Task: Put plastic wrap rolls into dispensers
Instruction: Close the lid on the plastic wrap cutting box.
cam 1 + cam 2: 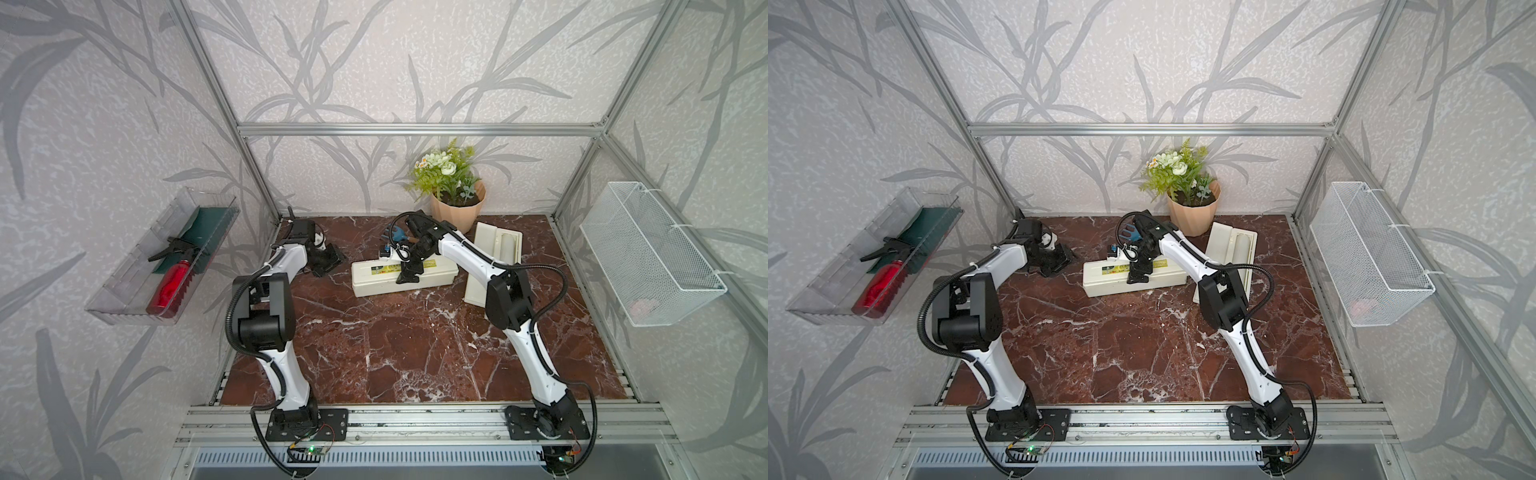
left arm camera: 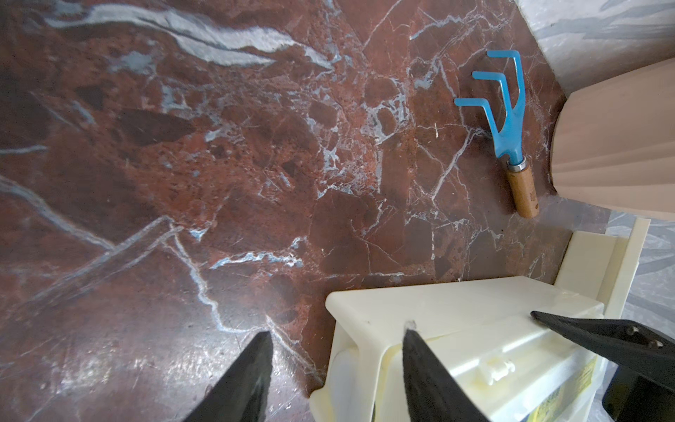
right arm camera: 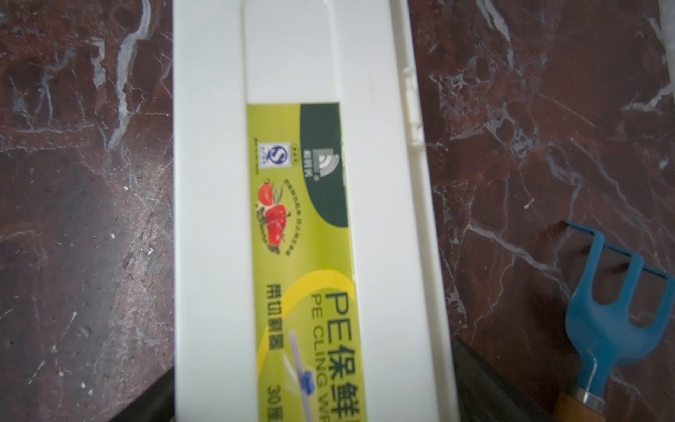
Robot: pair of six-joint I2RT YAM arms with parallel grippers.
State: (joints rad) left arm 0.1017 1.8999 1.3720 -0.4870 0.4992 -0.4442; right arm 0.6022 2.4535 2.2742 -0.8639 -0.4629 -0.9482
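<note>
With the right claw (image 1: 409,271) spread astride the closed dispenser (image 1: 374,284) in the middle of the table (image 1: 395,353), pinching or not I cannot tell, it looks best to squeeze squarely across the long sides while the open, empty left claw (image 2: 336,332) waits near its end.

Glossy cream plastic dispenser (image 3: 212,182), polished marble tabletop (image 3: 73,219) (white-veined), wooden-handled rake (image 2: 509,139)

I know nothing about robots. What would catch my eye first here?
The red marble table stands out, with the right claw straddling a closed cream dispenser in its back half. Behind to the right, a second dispenser lies open with a roll inside, beside a potted plant.
</note>
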